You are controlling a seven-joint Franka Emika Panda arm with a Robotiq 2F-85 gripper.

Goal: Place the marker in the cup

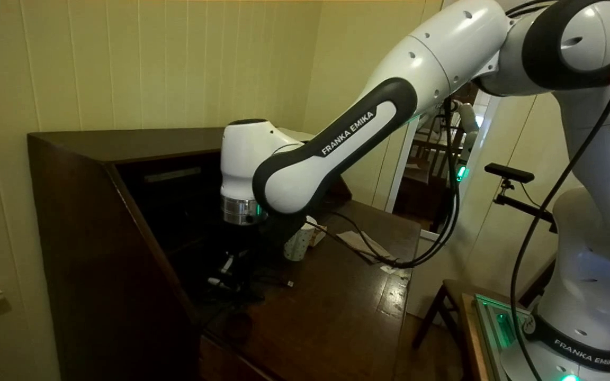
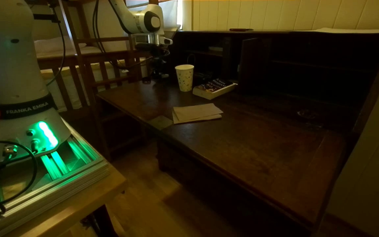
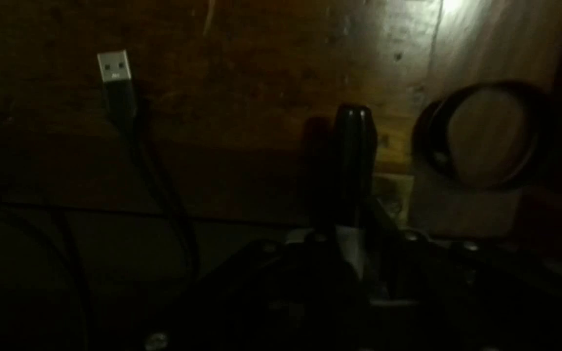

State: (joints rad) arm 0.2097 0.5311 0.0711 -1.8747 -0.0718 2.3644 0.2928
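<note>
Low in the wrist view, the jaws of the gripper (image 3: 352, 236) appear to pinch the dark-capped marker (image 3: 355, 151). Lift it clear of the USB plug (image 3: 116, 78), upper left, then centre it over the speckled paper cup (image 2: 185, 79), upper middle in an exterior view, before releasing.

I've got the marker (image 3: 354, 141) pinched in my gripper (image 3: 351, 234): in the wrist view its glossy blk. end sticks out, lighter barrel btwn. the jaws; too dark to tell if it touches the desk (image 2: 248, 141). Cup (image 2: 185, 79): wht. w/ small dk. specks, tapered, wider at rim, upright on the desk just beside the book (image 2: 213, 89), apart from my gripper; in an exterior view, part hidden behind my arm (image 1: 347, 137).
</note>
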